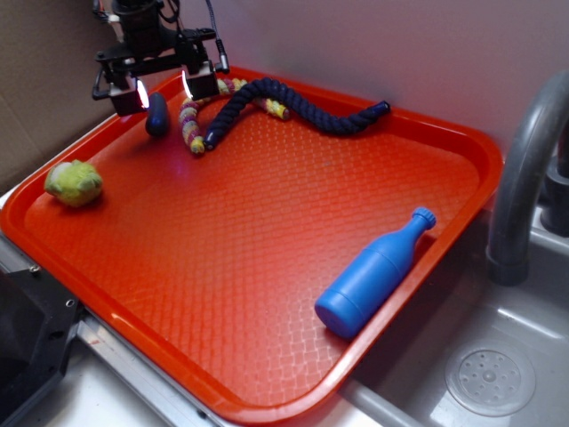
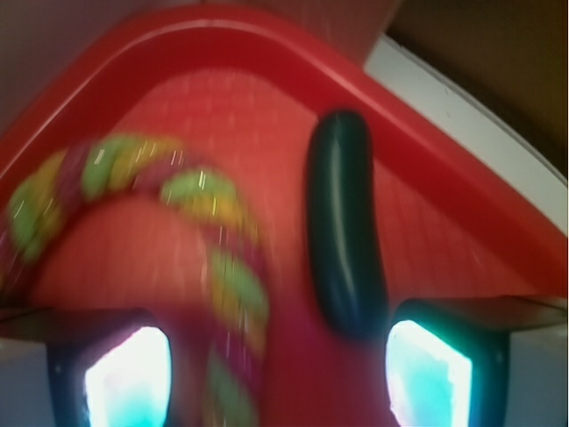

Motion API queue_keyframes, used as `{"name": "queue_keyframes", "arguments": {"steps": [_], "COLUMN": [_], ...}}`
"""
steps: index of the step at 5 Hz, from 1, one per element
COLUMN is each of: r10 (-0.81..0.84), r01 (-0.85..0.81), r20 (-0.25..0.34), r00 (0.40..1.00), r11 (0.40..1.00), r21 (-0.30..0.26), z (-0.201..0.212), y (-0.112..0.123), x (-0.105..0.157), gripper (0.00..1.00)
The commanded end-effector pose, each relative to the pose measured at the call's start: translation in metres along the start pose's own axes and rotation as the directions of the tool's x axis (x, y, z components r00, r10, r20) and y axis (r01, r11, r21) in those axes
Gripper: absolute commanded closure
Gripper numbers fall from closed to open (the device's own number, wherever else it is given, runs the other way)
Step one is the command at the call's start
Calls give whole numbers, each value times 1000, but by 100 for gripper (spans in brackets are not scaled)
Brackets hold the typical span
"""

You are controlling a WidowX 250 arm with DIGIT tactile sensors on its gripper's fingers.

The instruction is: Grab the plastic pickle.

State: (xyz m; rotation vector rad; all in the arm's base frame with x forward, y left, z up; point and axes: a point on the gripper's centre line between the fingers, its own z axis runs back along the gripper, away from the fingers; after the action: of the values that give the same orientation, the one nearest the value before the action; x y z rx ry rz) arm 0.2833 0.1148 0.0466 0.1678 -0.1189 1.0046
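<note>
The plastic pickle (image 1: pixel 157 115) is a small, smooth, dark oblong lying near the back left corner of the red tray (image 1: pixel 293 231). In the wrist view the pickle (image 2: pixel 343 233) stretches lengthwise just ahead of the right fingertip (image 2: pixel 427 374). My gripper (image 1: pixel 164 89) hovers near the pickle, jaws wide open and holding nothing. In the wrist view, the gripper (image 2: pixel 277 378) has a multicoloured braided rope (image 2: pixel 222 267) running between its fingers, blurred by motion.
A navy braided rope (image 1: pixel 302 105) lying across the multicoloured rope (image 1: pixel 189 124) curls along the tray's back. A fuzzy yellow-green lump (image 1: pixel 74 183) sits at the left. A blue bottle (image 1: pixel 373 274) lies at the right. A grey faucet (image 1: pixel 524 178) and sink drain (image 1: pixel 491 381) flank the tray.
</note>
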Motion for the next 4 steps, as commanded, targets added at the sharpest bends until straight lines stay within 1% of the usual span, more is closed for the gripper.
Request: {"name": "queue_keyframes", "arguments": {"steps": [1,2,3,4], "r10": [27,9,19,-2], "r01": [-28,-9,-18,1], "r20": [53,43,54,37], "r00": [998,999,998,999], "r11": [1000,1000,1000,1000], "r21": [12,-11,-13,15], "z": [10,16,18,10], "y": [33,45,55,50], "x": [32,32,31,31], "gripper": [0,0,0,0]}}
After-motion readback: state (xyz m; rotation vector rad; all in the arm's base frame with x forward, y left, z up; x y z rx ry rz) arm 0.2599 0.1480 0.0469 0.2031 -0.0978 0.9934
